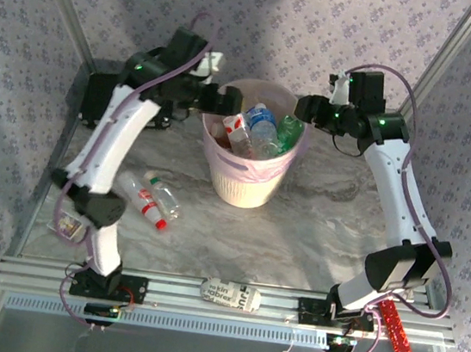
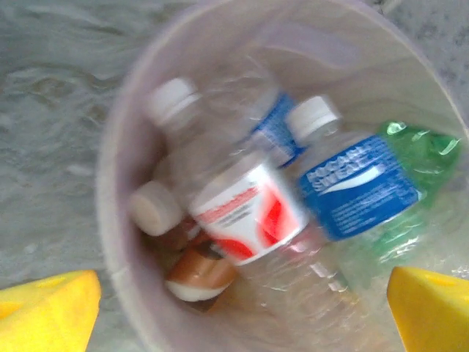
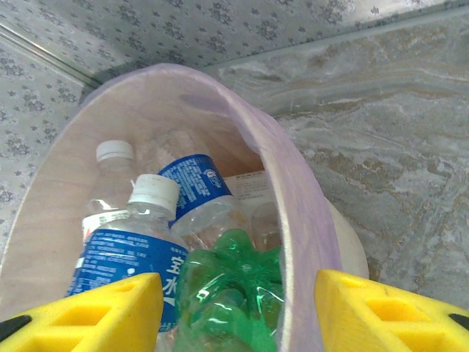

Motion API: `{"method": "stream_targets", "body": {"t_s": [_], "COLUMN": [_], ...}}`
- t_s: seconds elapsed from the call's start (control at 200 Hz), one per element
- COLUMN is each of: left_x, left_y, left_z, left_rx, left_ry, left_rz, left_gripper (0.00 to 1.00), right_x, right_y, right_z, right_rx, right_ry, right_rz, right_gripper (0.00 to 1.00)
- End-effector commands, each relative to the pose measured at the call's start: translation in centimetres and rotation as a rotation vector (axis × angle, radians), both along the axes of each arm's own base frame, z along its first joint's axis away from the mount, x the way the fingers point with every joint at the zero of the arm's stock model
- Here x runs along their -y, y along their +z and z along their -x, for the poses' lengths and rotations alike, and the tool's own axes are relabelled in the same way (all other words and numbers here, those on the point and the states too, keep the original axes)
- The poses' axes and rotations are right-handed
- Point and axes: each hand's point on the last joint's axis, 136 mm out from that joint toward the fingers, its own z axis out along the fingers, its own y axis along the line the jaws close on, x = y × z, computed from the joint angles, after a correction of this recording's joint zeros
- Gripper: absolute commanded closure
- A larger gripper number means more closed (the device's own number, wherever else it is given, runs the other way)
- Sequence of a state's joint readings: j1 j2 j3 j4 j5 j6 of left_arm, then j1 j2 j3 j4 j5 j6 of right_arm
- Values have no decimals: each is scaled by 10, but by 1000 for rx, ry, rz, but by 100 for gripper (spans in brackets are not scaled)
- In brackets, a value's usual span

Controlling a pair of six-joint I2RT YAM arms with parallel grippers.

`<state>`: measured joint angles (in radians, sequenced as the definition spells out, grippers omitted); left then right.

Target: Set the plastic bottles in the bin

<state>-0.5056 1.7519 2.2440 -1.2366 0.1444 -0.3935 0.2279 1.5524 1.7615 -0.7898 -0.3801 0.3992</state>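
Left claw point(image 1: 228, 101) gapes empty over the bin point(image 1: 241, 185); right claw point(image 1: 307, 107) stands parted at its rim, holding nothing; several plastic bottles point(image 1: 259, 131) lie inside; two bottles point(image 1: 153, 198) on the table point(image 1: 326, 214) remain.

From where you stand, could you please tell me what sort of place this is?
Most likely a robot test booth rather than a home: patterned cloth walls enclose a marbled table, and a metal rail runs along its near edge.

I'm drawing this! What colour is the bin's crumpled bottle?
Crumpled plastic bottle: green, clearest in right wrist view.
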Motion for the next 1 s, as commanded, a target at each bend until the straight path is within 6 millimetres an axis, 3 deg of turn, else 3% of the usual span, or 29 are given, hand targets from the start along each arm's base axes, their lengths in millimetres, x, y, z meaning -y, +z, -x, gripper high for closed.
{"method": "stream_targets", "body": {"t_s": [0.0, 0.135, 0.305, 0.5, 0.765, 0.994], "left_x": [-50, -107, -148, -183, -199, -207], "left_y": [-15, -79, -151, -216, -275, -300], "left_z": [19, 49, 77, 84, 83, 86], "left_rx": [-17, -120, -220, -284, -338, -351], "left_ry": [133, 296, 460, 643, 729, 761], "left_rz": [88, 83, 124, 211, 206, 165], "left_gripper": [0, 0, 0, 0, 4, 16], "right_x": [2, 2, 1, 4, 8, 9], "right_y": [15, 14, 7, -1, -2, -3], "right_z": [7, 7, 7, 12, 17, 16], "right_rx": [36, 33, 15, -7, -17, -21], "right_ry": [-4, -3, 1, -7, -19, -26], "right_rz": [10, 13, 19, 40, 56, 60], "right_gripper": [41, 40, 40, 40, 40, 40]}}
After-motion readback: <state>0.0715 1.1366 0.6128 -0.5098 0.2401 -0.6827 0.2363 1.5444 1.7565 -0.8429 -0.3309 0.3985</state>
